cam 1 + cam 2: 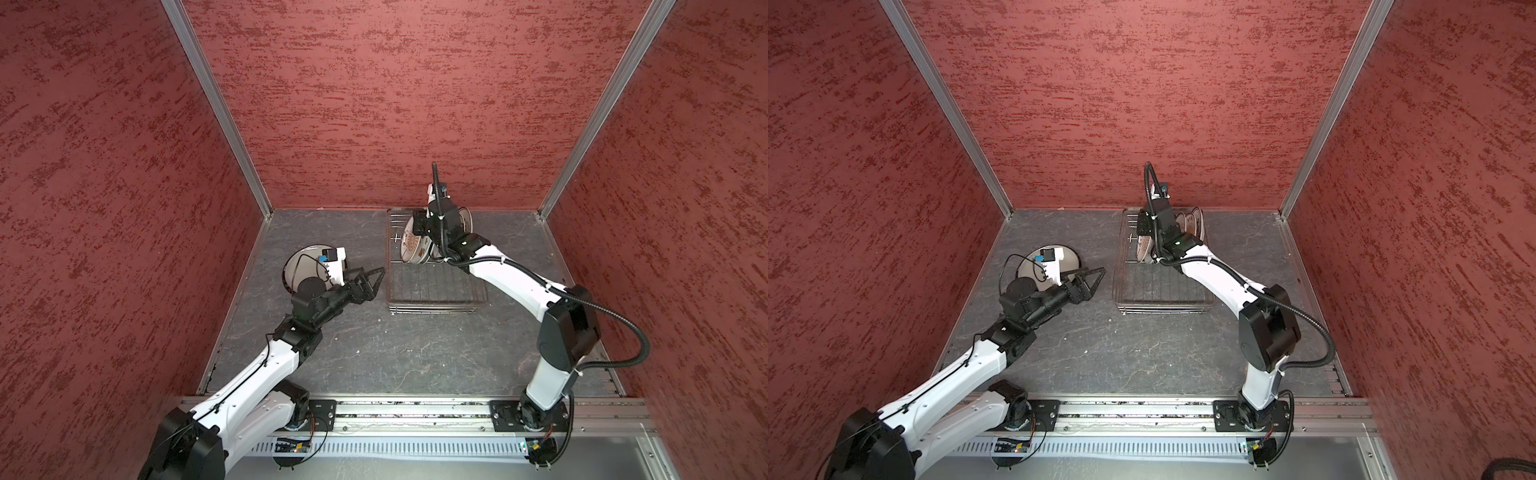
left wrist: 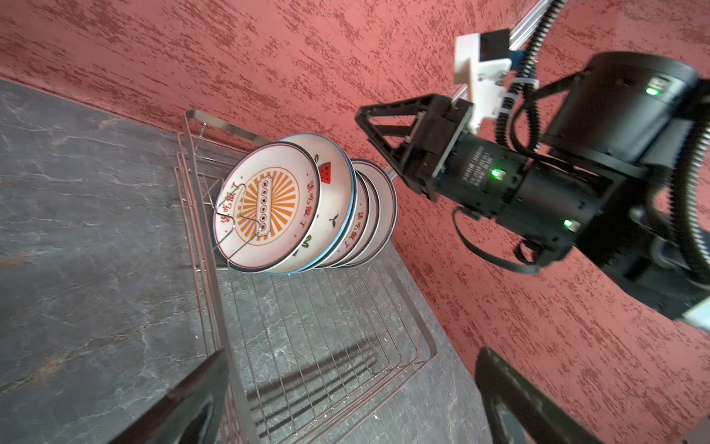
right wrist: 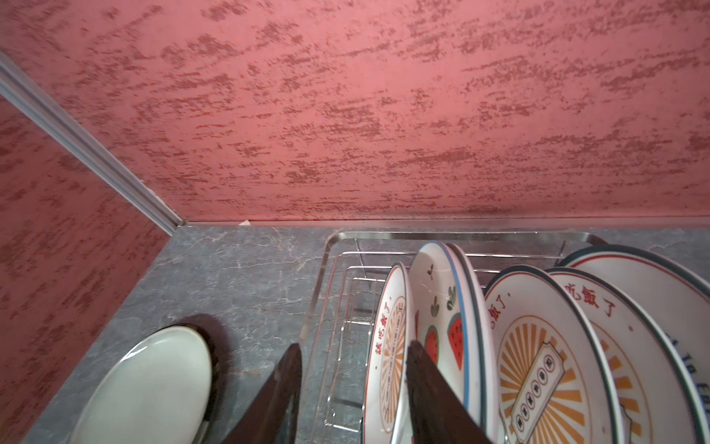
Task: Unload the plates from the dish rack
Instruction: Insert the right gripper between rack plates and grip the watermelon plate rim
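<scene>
— At the worktop's (image 1: 374, 357) far end, both top views: the rack (image 1: 436, 291) holds plates (image 1: 411, 247) on edge. Its near part is bare wire. Right tool (image 1: 417, 226) sits over the row.
— Left side?
— Left tool (image 1: 376, 282) is wide and empty, between the rack and a cream plate (image 1: 296, 266) lying flat on the worktop.
— Left wrist view?
— Left tool (image 2: 351, 357) jaws are far apart, with the rack (image 2: 326, 346) beyond. A sunburst plate (image 2: 265, 207) fronts the row and a watermelon plate (image 2: 330, 200) is next behind. Right tool (image 2: 374, 132) is near the top rims; touching, cannot tell.
— Right wrist view?
— Right tool (image 3: 353, 384) jaws are part-way apart, with the sunburst plate (image 3: 388, 338) rim between them. Grip not seen. Cream plate (image 3: 153, 384) lies beside the rack (image 3: 422, 235).
</scene>
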Controlling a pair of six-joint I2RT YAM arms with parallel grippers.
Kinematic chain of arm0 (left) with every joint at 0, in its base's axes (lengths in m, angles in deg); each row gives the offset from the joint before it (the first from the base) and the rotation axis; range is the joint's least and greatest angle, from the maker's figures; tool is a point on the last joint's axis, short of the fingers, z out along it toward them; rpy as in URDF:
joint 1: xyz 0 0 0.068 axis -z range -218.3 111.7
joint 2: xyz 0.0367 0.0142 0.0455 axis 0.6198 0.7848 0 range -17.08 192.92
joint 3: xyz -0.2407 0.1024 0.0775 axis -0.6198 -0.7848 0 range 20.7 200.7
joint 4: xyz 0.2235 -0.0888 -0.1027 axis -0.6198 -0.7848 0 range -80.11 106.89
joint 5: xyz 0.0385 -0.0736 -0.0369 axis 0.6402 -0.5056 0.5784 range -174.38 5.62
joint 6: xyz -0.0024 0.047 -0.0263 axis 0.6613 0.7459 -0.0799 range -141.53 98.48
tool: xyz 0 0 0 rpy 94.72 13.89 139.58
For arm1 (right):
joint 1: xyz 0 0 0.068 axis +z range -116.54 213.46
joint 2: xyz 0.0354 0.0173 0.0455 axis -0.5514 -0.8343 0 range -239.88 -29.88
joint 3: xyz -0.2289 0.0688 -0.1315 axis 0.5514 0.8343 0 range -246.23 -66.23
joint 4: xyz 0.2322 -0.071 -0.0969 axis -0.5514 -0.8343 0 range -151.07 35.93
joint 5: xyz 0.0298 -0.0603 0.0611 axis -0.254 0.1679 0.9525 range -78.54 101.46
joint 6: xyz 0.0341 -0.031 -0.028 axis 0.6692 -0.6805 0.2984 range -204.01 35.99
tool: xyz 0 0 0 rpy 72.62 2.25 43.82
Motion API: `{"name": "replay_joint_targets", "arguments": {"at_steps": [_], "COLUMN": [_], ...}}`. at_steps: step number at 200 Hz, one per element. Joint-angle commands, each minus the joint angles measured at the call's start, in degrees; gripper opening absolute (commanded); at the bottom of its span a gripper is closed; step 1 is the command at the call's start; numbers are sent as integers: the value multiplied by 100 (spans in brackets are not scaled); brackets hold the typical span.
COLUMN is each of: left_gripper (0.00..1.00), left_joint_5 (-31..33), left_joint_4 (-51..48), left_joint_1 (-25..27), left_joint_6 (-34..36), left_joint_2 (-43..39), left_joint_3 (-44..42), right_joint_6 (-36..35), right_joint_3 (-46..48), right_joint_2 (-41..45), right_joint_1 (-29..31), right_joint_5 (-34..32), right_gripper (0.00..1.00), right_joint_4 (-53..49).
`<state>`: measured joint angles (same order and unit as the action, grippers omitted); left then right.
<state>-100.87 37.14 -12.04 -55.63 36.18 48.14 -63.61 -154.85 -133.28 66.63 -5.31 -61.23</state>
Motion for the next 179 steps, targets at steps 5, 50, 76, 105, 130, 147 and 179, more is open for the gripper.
{"name": "replay_joint_targets", "arguments": {"at_steps": [5, 50, 76, 105, 130, 147, 179], "left_gripper": [99, 99, 99, 99, 99, 99, 100], "left_joint_5": [102, 419, 517, 561, 605, 628, 665], "left_joint_4": [97, 87, 49, 33, 33, 40, 41], "left_joint_1": [197, 357, 397, 450, 468, 483, 494], "left_joint_6": [144, 139, 154, 164, 161, 167, 163], "left_joint_2": [38, 131, 169, 172, 184, 196, 251], "left_joint_3": [85, 90, 104, 112, 128, 130, 139], "right_joint_6": [140, 195, 197, 210, 195, 198, 188], "right_joint_3": [-216, -233, -252, -253, -277, -263, -318], "right_joint_2": [-121, -197, -284, -331, -376, -394, -493], "right_joint_1": [-125, -240, -243, -241, -241, -241, -241], "right_joint_5": [52, -54, -245, -513, -572, -640, -677], "right_gripper": [40, 37, 36, 35, 34, 34, 34], "right_joint_4": [-354, -414, -442, -474, -511, -524, -581]}}
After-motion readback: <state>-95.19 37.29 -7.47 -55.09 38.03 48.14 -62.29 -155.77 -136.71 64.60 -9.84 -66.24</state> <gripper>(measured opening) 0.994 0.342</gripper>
